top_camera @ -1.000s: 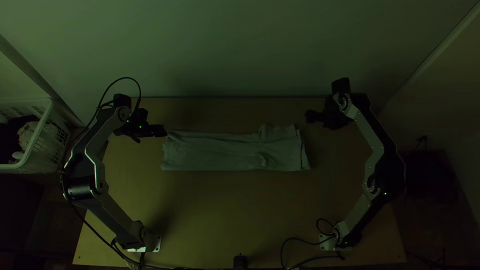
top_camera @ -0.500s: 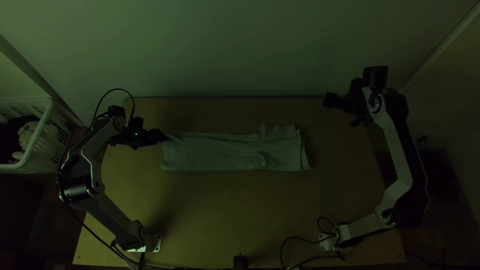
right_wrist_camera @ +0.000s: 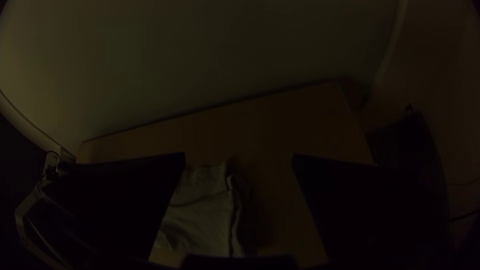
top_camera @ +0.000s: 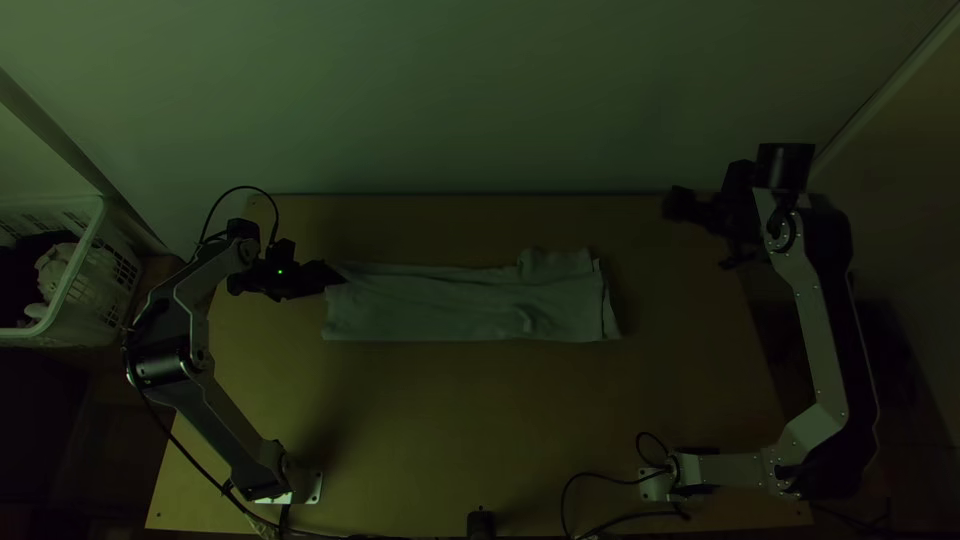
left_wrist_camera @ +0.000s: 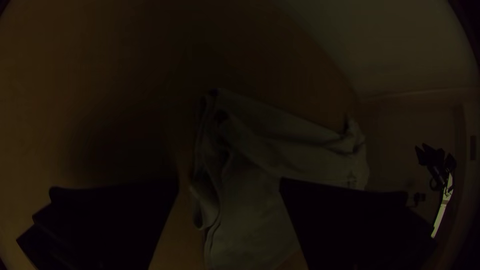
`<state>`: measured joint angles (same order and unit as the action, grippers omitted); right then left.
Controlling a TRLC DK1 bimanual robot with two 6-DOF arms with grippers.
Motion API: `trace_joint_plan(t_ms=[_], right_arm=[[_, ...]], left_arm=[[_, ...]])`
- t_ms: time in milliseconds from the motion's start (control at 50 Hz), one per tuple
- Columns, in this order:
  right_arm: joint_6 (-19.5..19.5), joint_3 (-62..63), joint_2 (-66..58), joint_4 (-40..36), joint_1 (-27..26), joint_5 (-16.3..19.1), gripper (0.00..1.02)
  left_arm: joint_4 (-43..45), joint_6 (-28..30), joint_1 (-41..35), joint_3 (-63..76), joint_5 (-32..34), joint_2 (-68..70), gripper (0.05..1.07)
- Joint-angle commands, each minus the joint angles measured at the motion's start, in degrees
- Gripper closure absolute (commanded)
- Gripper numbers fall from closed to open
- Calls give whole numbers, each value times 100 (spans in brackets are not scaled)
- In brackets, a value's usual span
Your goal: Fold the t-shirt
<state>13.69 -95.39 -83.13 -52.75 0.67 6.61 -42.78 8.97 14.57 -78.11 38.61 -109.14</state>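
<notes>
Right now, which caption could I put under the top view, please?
T-shirt folded into a long strip on the table, left gripper at one end, right gripper away from it.

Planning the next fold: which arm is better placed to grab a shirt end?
Left, likely: the left gripper sits open at one end of the shirt; the right gripper, also open, is well clear of the other end.

The t-shirt lies on the table, lengthwise between its left and right edges — nearer the far edge than the near one. The left gripper is at the t-shirt's far left corner, the right gripper near the table's far right corner. Beyond the table's left edge stands a basket — cloth in it
</notes>
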Motion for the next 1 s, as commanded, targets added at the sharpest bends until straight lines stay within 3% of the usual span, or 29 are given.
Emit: trace_joint_plan(t_ms=[0,380,480,620,720,980], right_arm=[[125,205,201,2,-32,-46,4],[239,346,394,2,12,-46,4],[248,496,473,2,21,-46,4],[257,698,579,2,56,-46,4],[283,821,605,2,65,-46,4],[318,1199,693,116,118,-46,4]], left_arm=[[-11,-53,-297,331,50,-248,10],[886,-1126,-1307,683,50,-151,10],[1044,-1433,-1501,700,-398,-125,13],[1202,-1565,-1720,902,-1128,200,55],[1448,-1521,-1764,1096,-1488,552,103],[877,-1205,-1483,938,-2138,991,105]])
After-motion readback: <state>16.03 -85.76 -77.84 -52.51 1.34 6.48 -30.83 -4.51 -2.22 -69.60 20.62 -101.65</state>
